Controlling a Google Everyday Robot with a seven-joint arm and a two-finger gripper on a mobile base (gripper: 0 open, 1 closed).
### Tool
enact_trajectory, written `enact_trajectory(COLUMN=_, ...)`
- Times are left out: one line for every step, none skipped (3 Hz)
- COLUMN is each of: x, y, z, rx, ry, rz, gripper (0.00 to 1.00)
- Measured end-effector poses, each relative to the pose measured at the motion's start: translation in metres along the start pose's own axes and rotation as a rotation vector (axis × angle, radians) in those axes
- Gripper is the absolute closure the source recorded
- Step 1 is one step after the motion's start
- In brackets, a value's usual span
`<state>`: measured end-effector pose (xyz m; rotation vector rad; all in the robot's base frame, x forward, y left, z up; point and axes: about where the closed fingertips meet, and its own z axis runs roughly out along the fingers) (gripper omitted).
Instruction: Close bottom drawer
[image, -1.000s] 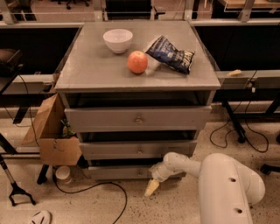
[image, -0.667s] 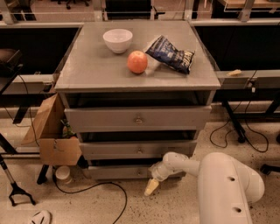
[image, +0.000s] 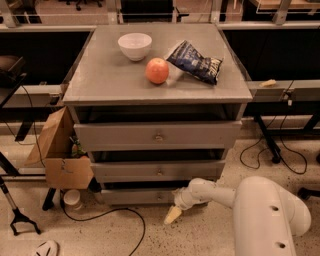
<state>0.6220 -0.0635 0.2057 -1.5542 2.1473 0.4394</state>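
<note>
The grey cabinet (image: 100, 85) has three drawers. The bottom drawer (image: 137, 195) is the lowest one; only its low front panel shows, close under the middle drawer (image: 159, 171). My white arm (image: 220, 194) reaches in from the lower right. My gripper (image: 173, 214) hangs near the floor, just in front of and below the right part of the bottom drawer's front. Its yellowish fingertips (image: 172, 216) point down toward the floor.
On the cabinet top sit a white bowl (image: 135, 46), a red apple (image: 157, 70) and a dark chip bag (image: 195, 62). A cardboard box (image: 57, 152) stands at the left of the cabinet. A white cup (image: 73, 199) and a black cable (image: 125, 220) lie on the floor.
My arm has shifted a little to the right, while my gripper stays almost in place by the bottom drawer's front. The cabinet and the things on it have not moved.
</note>
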Motion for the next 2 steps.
enact_trajectory(x=0.0047, y=0.0206, z=-0.0009, rx=-0.005, ry=-0.073, rz=0.064, gripper=0.0)
enact_trajectory(x=0.0052, y=0.0206, z=-0.0027, rx=-0.002, ry=-0.08, rz=0.07, gripper=0.0)
